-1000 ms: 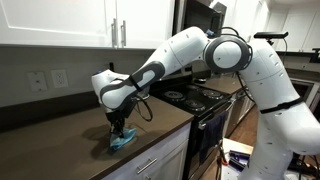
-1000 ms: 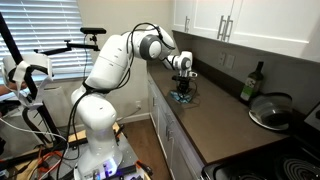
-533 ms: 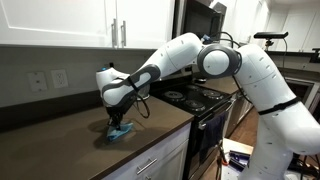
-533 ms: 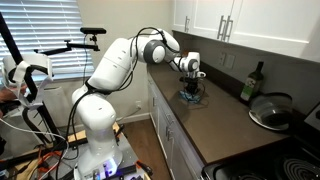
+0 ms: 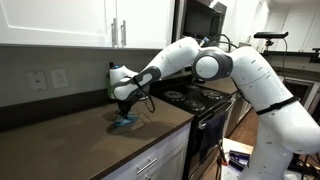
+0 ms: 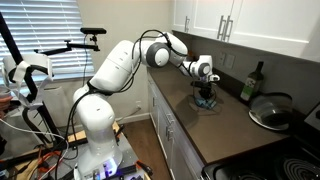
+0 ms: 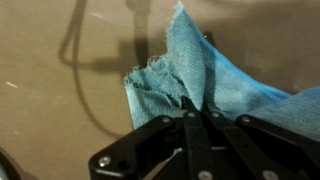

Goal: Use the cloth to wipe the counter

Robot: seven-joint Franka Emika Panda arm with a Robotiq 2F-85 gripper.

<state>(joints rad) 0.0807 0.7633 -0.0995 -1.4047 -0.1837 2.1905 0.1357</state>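
Observation:
A blue cloth [image 7: 200, 70] lies bunched on the dark brown counter [image 5: 70, 135]. It shows as a small blue patch under the gripper in both exterior views [image 5: 125, 122] [image 6: 206, 104]. My gripper [image 7: 196, 108] points straight down and is shut on the cloth, pressing it onto the counter [image 7: 60, 110]. In the exterior views the gripper [image 5: 124, 112] [image 6: 206, 97] stands on the counter between its front edge and the backsplash.
A dark bottle [image 6: 249, 82] and a lidded pan [image 6: 271, 108] stand on the counter beyond the cloth. A black stove [image 5: 195, 98] adjoins the counter. Wall outlets [image 5: 47, 80] and white upper cabinets [image 5: 90, 22] are behind. The counter's front edge [image 6: 175, 115] is close.
My gripper has dragged the cloth along the counter toward the stove end, roughly a hand's length over the last second. It stays shut on the cloth throughout.

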